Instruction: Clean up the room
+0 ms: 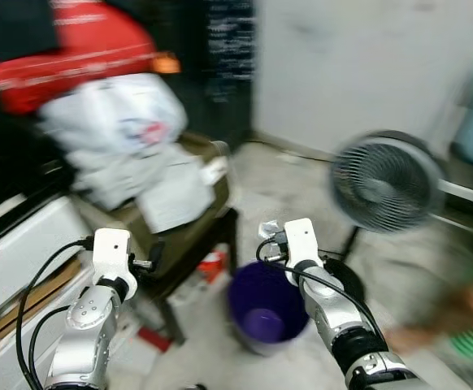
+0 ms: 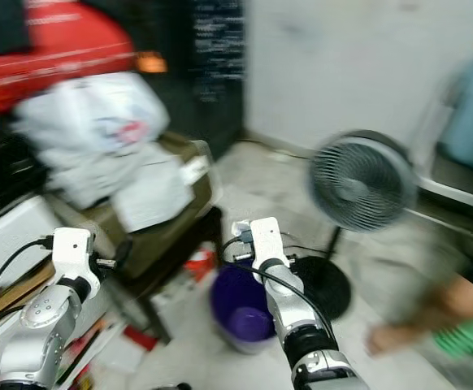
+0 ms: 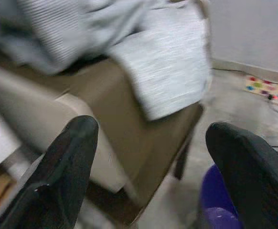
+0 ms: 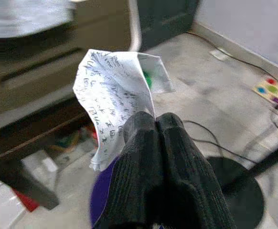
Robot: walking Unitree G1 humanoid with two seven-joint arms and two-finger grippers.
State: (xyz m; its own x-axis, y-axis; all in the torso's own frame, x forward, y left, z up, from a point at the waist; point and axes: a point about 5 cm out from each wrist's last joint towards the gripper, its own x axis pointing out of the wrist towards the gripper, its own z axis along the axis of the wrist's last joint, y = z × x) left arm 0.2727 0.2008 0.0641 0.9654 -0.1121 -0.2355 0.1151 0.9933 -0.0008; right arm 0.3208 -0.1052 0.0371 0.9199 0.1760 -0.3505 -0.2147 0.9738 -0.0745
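The case [image 1: 189, 213] heaped with bags and cloths sits just left of the purple bin [image 1: 267, 309], and the right end effector [image 4: 154, 125] has a scribbled paper [image 4: 115, 98] clenched above the rim; best centred over the opening before letting go. The left end effector [image 3: 151, 157] hangs released by the case.

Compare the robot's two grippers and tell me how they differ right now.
The left gripper has its two black fingers spread wide apart and holds nothing, while the right gripper has its fingers pressed together on a crumpled white paper with handwriting. The left points toward the olive-brown case piled with cloth; the right hangs above the purple bin. Both have long black fingers on silver arms.
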